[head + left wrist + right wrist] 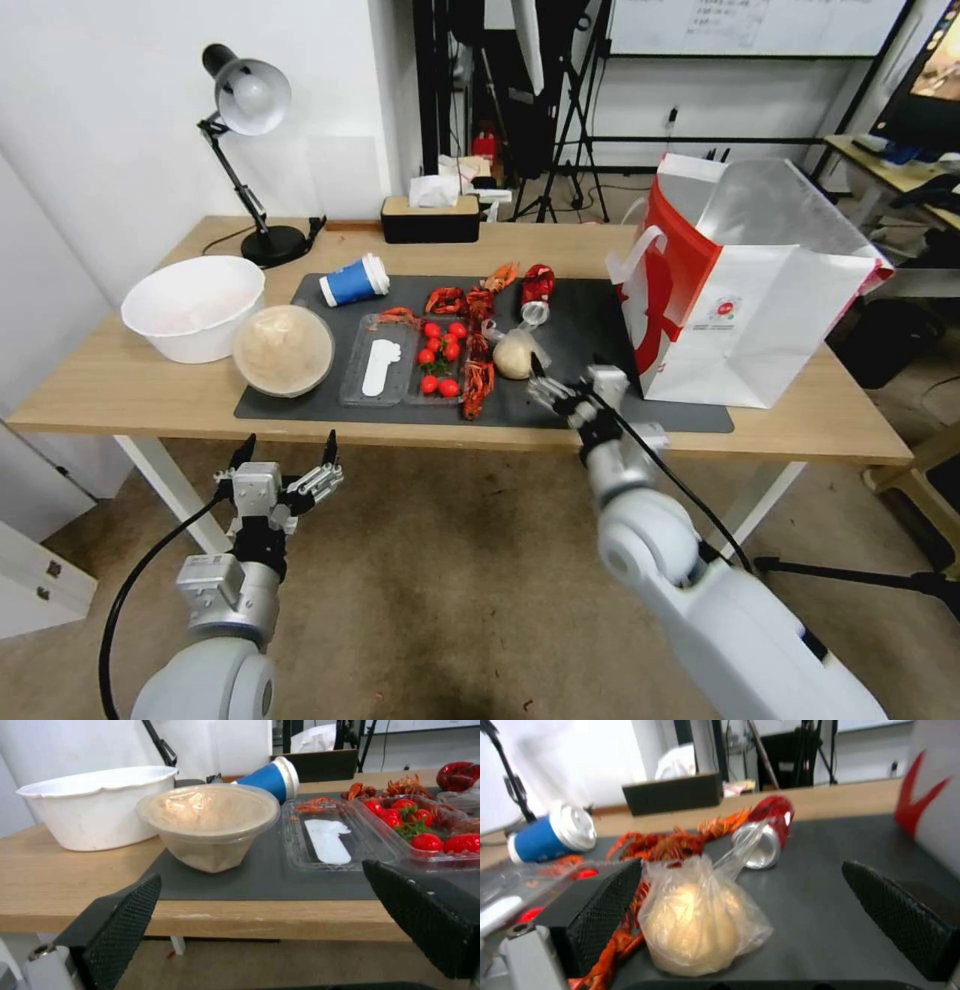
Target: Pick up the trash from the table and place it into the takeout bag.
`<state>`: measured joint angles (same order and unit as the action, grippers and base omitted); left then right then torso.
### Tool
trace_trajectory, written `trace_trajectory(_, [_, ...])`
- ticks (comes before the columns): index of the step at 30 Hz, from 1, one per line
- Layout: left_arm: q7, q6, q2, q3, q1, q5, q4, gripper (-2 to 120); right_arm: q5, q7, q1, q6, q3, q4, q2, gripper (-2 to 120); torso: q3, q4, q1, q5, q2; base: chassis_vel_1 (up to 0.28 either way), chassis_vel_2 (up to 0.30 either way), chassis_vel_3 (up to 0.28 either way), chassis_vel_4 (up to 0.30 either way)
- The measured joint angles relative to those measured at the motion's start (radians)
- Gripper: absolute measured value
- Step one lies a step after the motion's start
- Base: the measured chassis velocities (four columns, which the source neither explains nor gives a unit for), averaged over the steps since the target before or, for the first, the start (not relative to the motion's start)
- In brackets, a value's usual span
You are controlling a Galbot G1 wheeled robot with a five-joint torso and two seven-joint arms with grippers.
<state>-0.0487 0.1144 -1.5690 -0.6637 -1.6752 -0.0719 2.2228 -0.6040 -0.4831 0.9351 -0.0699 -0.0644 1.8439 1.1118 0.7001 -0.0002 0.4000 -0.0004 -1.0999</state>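
Nothing bagged yet: blue cup [353,281], tub [284,349], small plastic bag [700,918] all lie on the mat, takeout bag [745,300] standing beside. Right gripper [562,392] wide apart, near the plastic bag. Left gripper [283,466] wide too, parked below table [120,385] edge.

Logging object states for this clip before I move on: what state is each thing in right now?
blue paper cup: on its side, lid on.
round tub: upright, sealed.
small plastic bag: tied, on the mat, ungrasped.
red can: lying down.
tomato tray: open.
takeout bag: upright, mouth open.
left gripper: open, below table edge.
right gripper: open, at the plastic bag.
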Motion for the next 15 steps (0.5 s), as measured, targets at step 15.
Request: trace_trajectory(15, [0.004, -0.019, -0.010, -0.008, -0.001, 0.011, -0.016, 100, -0.114, -0.084, -0.173, -0.117, -0.124, -0.124, 0.037, 100, 0.000, 0.0001, 0.000, 0.0003, 0.000, 0.000, 0.000, 0.000, 0.000])
